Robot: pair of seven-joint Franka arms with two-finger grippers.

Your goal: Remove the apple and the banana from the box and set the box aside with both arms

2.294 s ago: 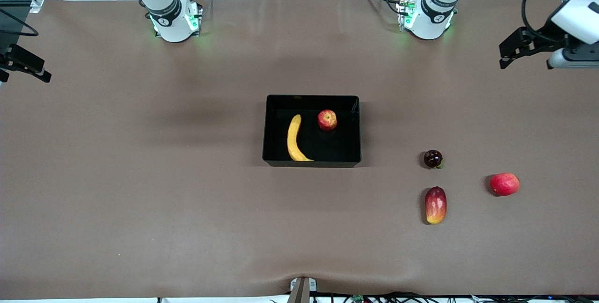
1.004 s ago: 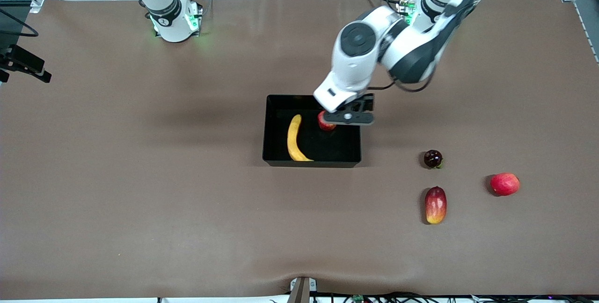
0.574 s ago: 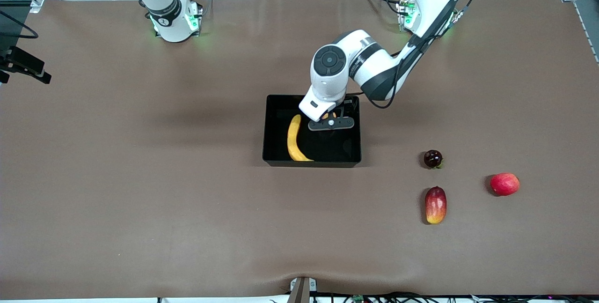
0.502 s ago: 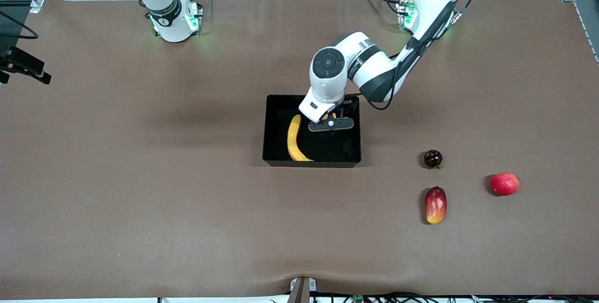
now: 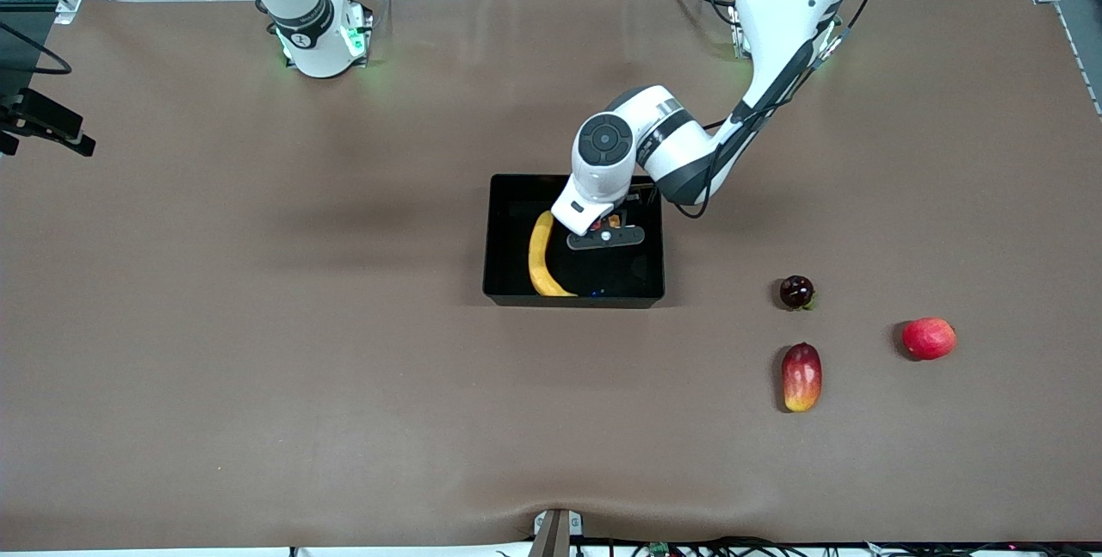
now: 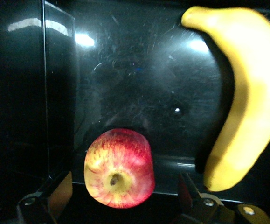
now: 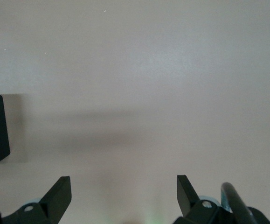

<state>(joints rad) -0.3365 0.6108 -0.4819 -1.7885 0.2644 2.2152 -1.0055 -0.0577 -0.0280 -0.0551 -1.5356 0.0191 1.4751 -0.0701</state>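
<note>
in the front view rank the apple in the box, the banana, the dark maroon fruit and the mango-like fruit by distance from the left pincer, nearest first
Left pincer is low over the box.
1. Apple, below its open fingers.
2. Banana, beside it in the box.
3. Dark maroon fruit, on the table.
4. Mango-like fruit, nearer the camera.

box (image 6: 139, 70): black plastic, glossy inside, finely scratched, bright with reflections
apple (image 6: 119, 168): in the box, smooth, slightly shiny streaked skin
banana (image 6: 246, 98): beside the apple, smooth matt peel
table (image 5: 258, 350): around the box, matt brown covering
</note>
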